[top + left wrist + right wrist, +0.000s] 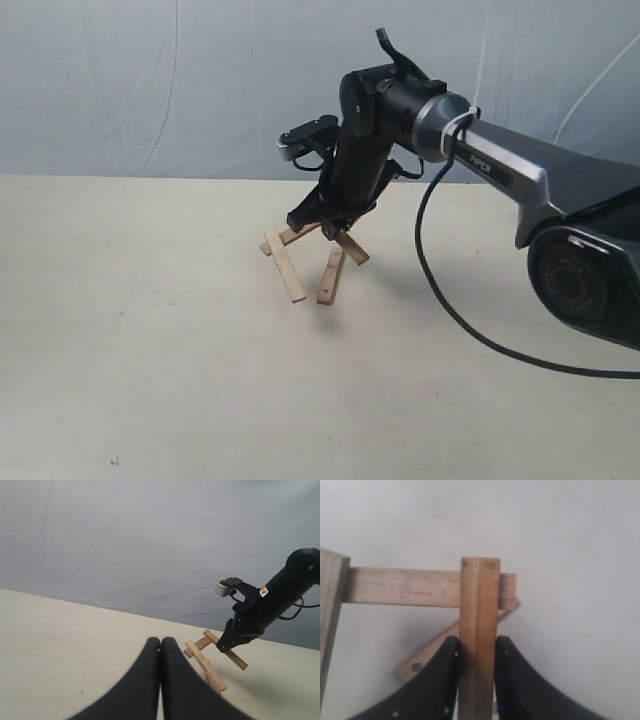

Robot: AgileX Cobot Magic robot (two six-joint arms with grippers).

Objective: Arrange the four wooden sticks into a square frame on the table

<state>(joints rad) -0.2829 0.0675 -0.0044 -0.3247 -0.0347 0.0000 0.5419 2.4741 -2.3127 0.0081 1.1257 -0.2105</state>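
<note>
Writing: light "PiPER" lettering on the right arm (500, 165), upper right of the exterior view. The small red-and-white sticker (263, 591) on that arm is too small to read.
Sticks: four flat strips of light tan wood with visible grain and small dark specks, in a loose overlapping cluster at centre of the exterior view, three on the table (150, 350) and one held above them.
Held stick (479, 590): pinched between the right gripper's black fingers (440, 680). It crosses over the crosswise stick (405, 587).
Crosswise stick: its far end meets the left-edge stick (330, 605), at the left border of the right wrist view.
Diagonal stick (427, 652): lies lower, under the held one, with a dark dot near its end.
Right gripper (478, 642): clamped on the held stick, over the cluster.
Left gripper (161, 642): fingers pressed together with nothing between them, bottom centre of the left wrist view, well apart from the sticks.
Table: pale beige, matte, with faint scuffs.
</note>
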